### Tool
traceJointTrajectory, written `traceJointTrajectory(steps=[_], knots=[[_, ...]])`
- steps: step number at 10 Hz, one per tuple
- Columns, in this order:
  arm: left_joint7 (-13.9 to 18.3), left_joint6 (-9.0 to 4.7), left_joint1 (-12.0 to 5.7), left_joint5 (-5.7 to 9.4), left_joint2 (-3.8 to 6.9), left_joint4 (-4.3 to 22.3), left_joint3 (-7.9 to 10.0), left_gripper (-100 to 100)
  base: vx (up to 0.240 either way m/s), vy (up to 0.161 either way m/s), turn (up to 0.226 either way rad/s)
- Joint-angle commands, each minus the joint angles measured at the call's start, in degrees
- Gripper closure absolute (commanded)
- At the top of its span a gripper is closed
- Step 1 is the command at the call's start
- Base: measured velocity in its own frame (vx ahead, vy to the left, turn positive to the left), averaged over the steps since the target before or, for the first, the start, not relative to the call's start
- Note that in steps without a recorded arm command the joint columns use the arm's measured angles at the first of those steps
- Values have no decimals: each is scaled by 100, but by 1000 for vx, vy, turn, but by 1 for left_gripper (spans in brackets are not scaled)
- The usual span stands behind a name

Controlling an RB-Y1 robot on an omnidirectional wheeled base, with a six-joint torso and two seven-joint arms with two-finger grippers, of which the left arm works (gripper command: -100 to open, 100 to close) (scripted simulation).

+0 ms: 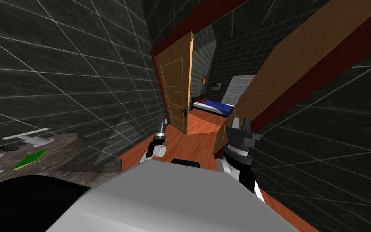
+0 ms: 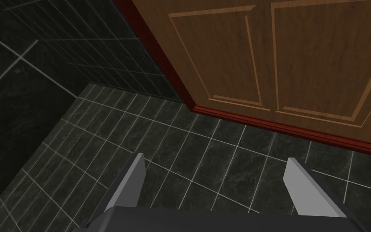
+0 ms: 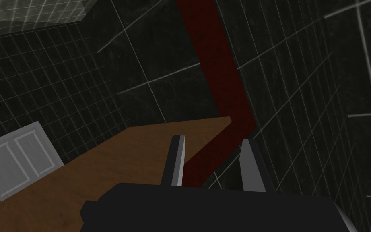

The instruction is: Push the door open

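Note:
A plain brown door leaf (image 1: 285, 68) runs along the right of the passage beside a dark red frame (image 1: 341, 44). My right gripper (image 1: 240, 123) is at its near edge, open with a narrow gap and nothing between the fingers. In the right wrist view the gripper (image 3: 213, 141) points past the leaf's brown face (image 3: 100, 169) towards the red frame (image 3: 221, 80); I cannot tell whether it touches. A second, panelled door (image 1: 176, 92) with a dark handle (image 1: 184, 109) stands swung open on the left. My left gripper (image 1: 162, 125) is wide open (image 2: 215, 165) before that panelled door (image 2: 301, 60).
Dark tiled walls (image 1: 80, 80) close in on both sides. A counter (image 1: 52, 161) with a green flat item (image 1: 29, 160) lies at my left. Orange wood floor (image 1: 188, 141) leads through to a room with a bed (image 1: 213, 106) and a white door (image 1: 237, 89).

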Motion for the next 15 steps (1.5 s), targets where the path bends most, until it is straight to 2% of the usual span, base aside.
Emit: traceJointTrajectory(steps=[1, 2, 3, 6, 7, 10, 11, 13, 14, 15], knots=[[-175, 59, -96, 184, 5, 196, -103, -100, 125, 147, -145], [-233, 73, -145, 252, 8, 290, -136, -100, 125, 113, -131], [-350, 102, -245, 389, 14, 476, -202, -100, 137, 128, -157], [-530, 146, -398, 599, 15, 763, -304, -100, 104, 124, -108], [-650, 176, -500, 739, 14, 956, -372, -100, 104, 92, -158], [-830, 220, -654, 950, 7, 1244, -474, -100, 88, 117, -115], [-950, 249, -756, 1091, -1, 1436, -542, -100, 81, 135, -170], [-1070, 279, -858, 1231, -9, 1628, -609, -100, 81, 132, -115], [-1187, 308, -958, 1368, -24, 1815, -675, -100, 105, 155, -120], [-1245, 322, -1007, 1436, -31, 1908, -708, -100, 109, 142, -158]])
